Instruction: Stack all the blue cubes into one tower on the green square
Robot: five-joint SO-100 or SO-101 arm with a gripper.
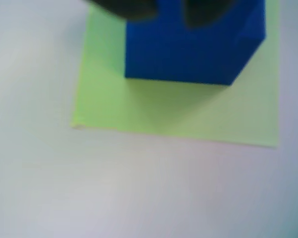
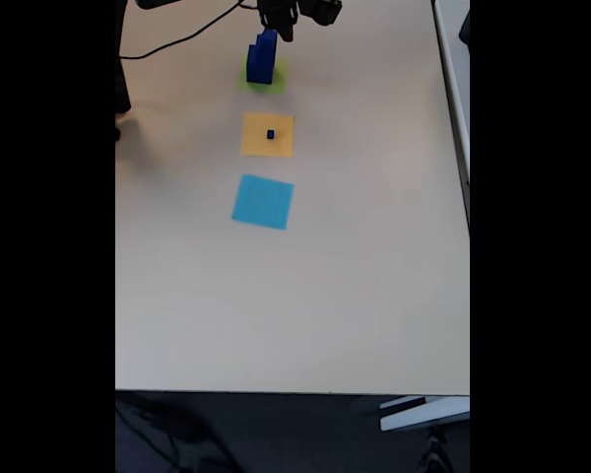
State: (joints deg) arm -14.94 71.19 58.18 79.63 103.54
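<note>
Pale grey-white desk [image 1: 139, 193] surface takes up the lower part of the wrist view, and beyond it lies the flat yellowish lime-green paper square [image 1: 154, 109]. A large solid navy-blue cube [image 1: 188, 49] sits on that square toward its far side, its near face and one side face showing. Two dark, blurred shapes at the top edge of this view overlap the cube's top; they look like the fingers [image 1: 164, 12], but whether they are clenched on the cube or released cannot be told.

In the fixed view the same green square [image 2: 276, 83] lies near the far end of the desk [image 2: 374, 276], with a blue tower of cubes [image 2: 261, 59] standing upright on it, narrower at the top. The arm's dark fingers [image 2: 281, 25] are just above the tower's top. Nearer the camera, an orange paper square [image 2: 267, 135] carries a tiny navy-blue cube [image 2: 271, 134] close to its middle. A light-blue paper square [image 2: 263, 201] lies nearer still, slightly turned, apart from the orange one. A black cable [image 2: 177, 41] runs across the far left of the desk.
</note>
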